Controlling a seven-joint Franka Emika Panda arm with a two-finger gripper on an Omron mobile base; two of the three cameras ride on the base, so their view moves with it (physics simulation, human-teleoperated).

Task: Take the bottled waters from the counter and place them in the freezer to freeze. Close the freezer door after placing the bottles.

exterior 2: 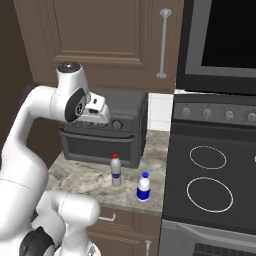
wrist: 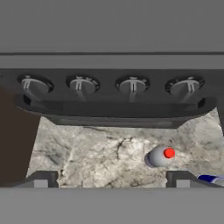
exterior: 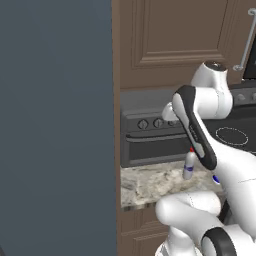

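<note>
Two bottled waters stand on the speckled granite counter [exterior 2: 82,180] in front of a toaster oven. The red-capped bottle [exterior 2: 116,171] is nearer the oven, and the blue-capped bottle [exterior 2: 144,187] stands to its right near the stove. From the left, the red-capped bottle [exterior: 189,165] shows beside my forearm, which hides most of the blue-capped one [exterior: 216,178]. My gripper [wrist: 111,180] hangs open above the counter [wrist: 96,148], empty, with the red cap [wrist: 168,153] just inside its right fingertip. A slate blue-grey freezer face [exterior: 55,125] stands at far left; I cannot tell if it is the door.
The dark toaster oven [exterior 2: 105,132] with several knobs sits at the back of the counter. A black stovetop [exterior 2: 210,185] with ring burners lies to the right. Brown panelled cupboards [exterior 2: 100,35] hang above, with drawers below the counter edge.
</note>
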